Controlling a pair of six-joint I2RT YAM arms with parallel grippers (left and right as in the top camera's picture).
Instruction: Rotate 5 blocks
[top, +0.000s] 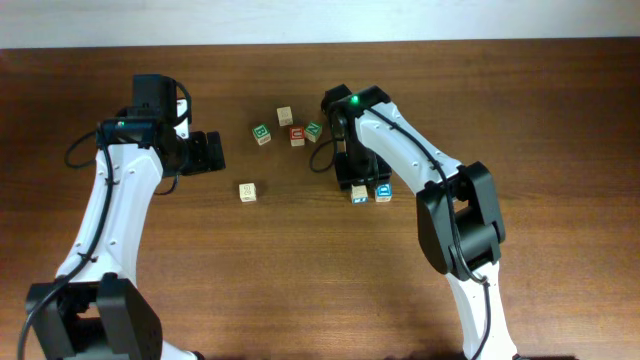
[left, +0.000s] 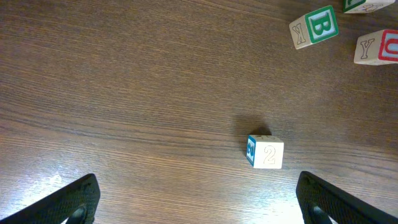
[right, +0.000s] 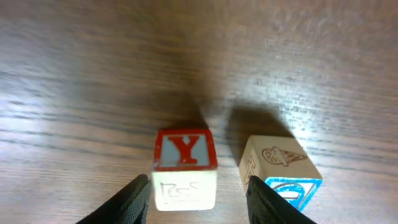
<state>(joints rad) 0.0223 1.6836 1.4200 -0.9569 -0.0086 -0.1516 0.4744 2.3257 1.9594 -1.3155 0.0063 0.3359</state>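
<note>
My right gripper (top: 357, 181) hangs low over a pale block (top: 359, 192) right of table centre. In the right wrist view its jaws (right: 196, 186) straddle this block (right: 185, 168), which has a pale top and a red "Y" on its far side. A gap shows at the right finger (right: 264, 199), so the gripper is still closing. A blue-faced block (right: 283, 171) sits just outside that finger. A green "V" block (top: 314, 131), a pale block (top: 285, 116) and a "2" block (left: 266, 153) lie apart. My left gripper (left: 199, 208) is wide open and holds nothing.
A green "B" cube (top: 261, 134) and a red-faced cube (top: 296, 135) sit in the cluster behind the centre. The blue-faced block (top: 383, 192) stands close beside the straddled one, less than a block's width away. The left gripper (top: 205, 152) hovers left of the cluster.
</note>
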